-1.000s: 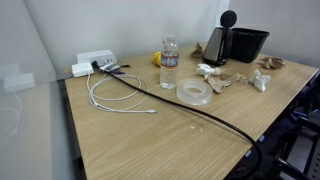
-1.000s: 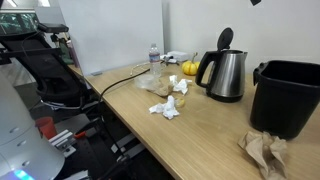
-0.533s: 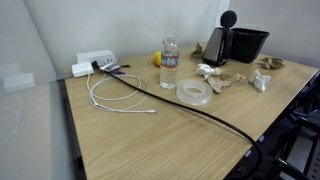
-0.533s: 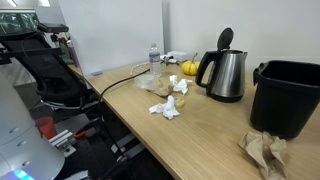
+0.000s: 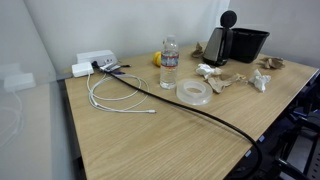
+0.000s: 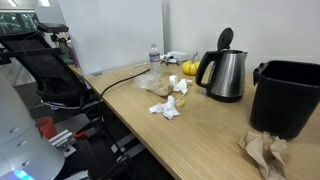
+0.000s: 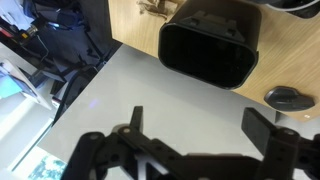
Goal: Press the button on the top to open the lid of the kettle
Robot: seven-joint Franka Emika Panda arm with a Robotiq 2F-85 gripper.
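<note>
The kettle (image 5: 214,46) (image 6: 228,76) stands upright at the far side of the wooden table, next to a black tub. Its round black lid (image 5: 228,18) (image 6: 226,38) stands raised on its hinge above the kettle's top in both exterior views. The button is too small to make out. My gripper (image 7: 198,122) shows only in the wrist view, open, with nothing between its two black fingers (image 7: 135,118). It hangs high up, facing the pale wall behind the table, apart from the kettle. I cannot pick out the kettle with certainty in the wrist view.
A black rectangular tub (image 5: 247,43) (image 6: 290,95) (image 7: 210,45) sits beside the kettle. A water bottle (image 5: 170,62) (image 6: 154,58), a tape roll (image 5: 193,92), crumpled paper (image 5: 215,78) (image 6: 168,105), a white cable (image 5: 118,100) and a thick black cable (image 5: 200,112) lie on the table (image 5: 150,145).
</note>
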